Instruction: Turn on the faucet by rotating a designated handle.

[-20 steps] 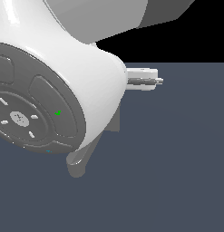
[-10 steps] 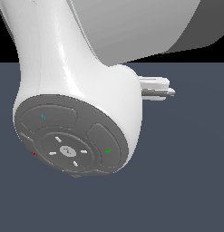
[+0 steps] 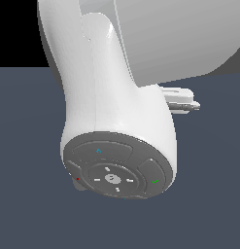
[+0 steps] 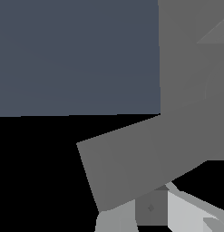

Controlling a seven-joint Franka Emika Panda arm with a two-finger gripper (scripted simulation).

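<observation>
Mostly showing the white arm and its grey button disc crowding the exterior view, with a small pale stub poking out toward the exterior view's right and the faucet being mostly hidden there. Showing up mainly in the wrist view, the faucet looming as flat matte grey slabs close to the camera over a dark blue floor, the handle not being distinguishable from the rest. Catching just pale pieces of the gripper with a darker grey bit lying between them, so not revealing whether spread or pinching.
</observation>
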